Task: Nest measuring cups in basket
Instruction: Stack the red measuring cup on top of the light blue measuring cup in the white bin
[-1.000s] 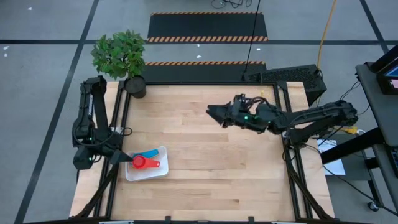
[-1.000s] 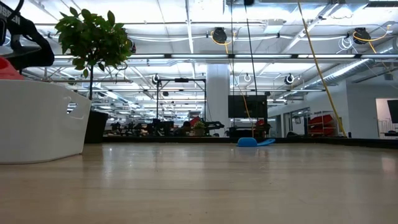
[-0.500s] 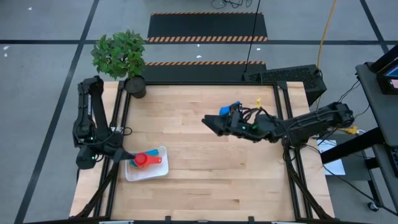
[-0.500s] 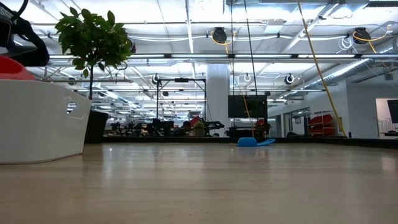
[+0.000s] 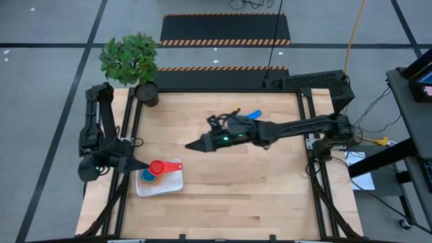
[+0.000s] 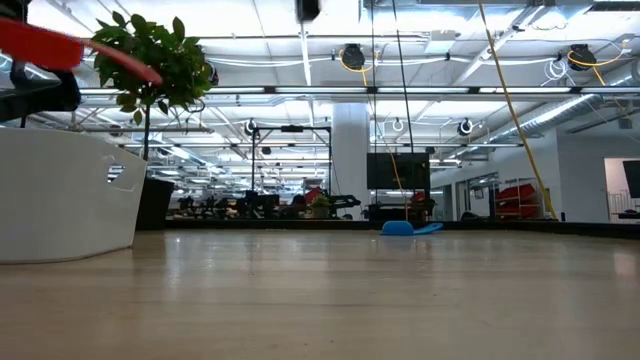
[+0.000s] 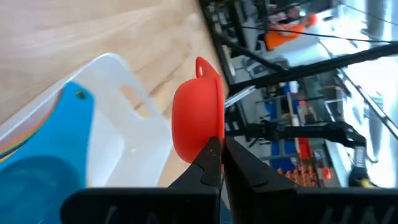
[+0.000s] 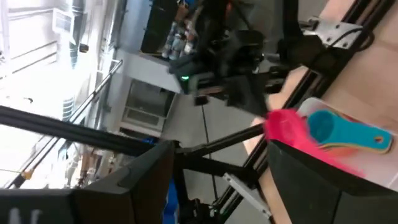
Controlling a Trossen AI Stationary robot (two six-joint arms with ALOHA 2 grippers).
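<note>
Looking across the pale wooden worktop (image 5: pixel 223 175), I see long planks with a dark metal frame round the edge. The left end effector (image 5: pixel 138 166) hangs just over the near-left part of it, its fingers pinched tight on the rim of the red measuring cup (image 5: pixel 156 167), which it holds in the air over the white basket (image 5: pixel 172 183). Directly beneath that cup, inside the basket, lie a light blue measuring cup (image 7: pixel 59 140) and some orange and yellow ones under it, only partly visible. The right end effector (image 5: pixel 191 145) reaches out over the middle of the worktop, well to the right of the basket and pointing toward it, jaws spread wide and holding nothing. Behind that arm, near the far edge, a blue measuring cup (image 5: pixel 254 115) lies on the wood. A potted plant (image 5: pixel 129 59) stands at the far-left corner, beyond the left arm. Past the worktop the floor is grey, with a black mat (image 5: pixel 226 28) edged in orange-and-black stripes. From worktop level the room is a big bright hall with ceiling lights, hanging cables and a dark screen (image 6: pixel 397 170) in the distance.
</note>
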